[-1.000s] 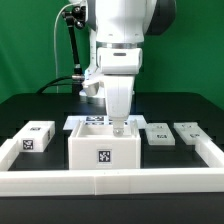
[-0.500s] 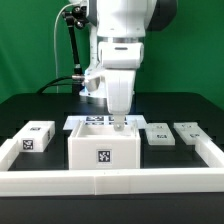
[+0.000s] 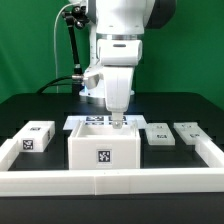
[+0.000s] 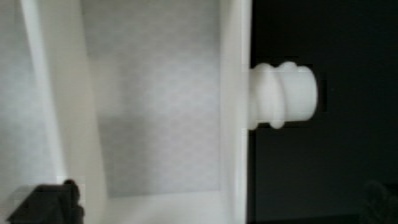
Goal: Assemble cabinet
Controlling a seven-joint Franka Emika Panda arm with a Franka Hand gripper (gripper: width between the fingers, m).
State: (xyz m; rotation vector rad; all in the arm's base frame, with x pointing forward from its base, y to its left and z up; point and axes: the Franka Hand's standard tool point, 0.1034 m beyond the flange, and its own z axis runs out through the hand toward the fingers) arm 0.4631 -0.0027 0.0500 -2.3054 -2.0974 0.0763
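The cabinet body (image 3: 103,150), a white box with a square tag on its front, stands in the middle of the table. My gripper (image 3: 118,124) hangs straight down over its top right part. In the wrist view the gripper (image 4: 214,205) is open. One dark fingertip (image 4: 50,205) is over the cabinet's white inner floor (image 4: 151,110). The other is faint over the black table. The cabinet's side wall (image 4: 231,100) lies between them, with a round white knob (image 4: 281,97) sticking out of it. Nothing is held.
A small tagged white block (image 3: 37,137) lies at the exterior view's left. Two flat tagged pieces (image 3: 158,135) (image 3: 188,133) lie at its right. The marker board (image 3: 92,121) lies behind the cabinet. A low white frame rail (image 3: 110,182) runs along the front and sides.
The arm has risen a little above the cabinet since one second ago. It has hardly moved in the last half second. The parts have not moved.
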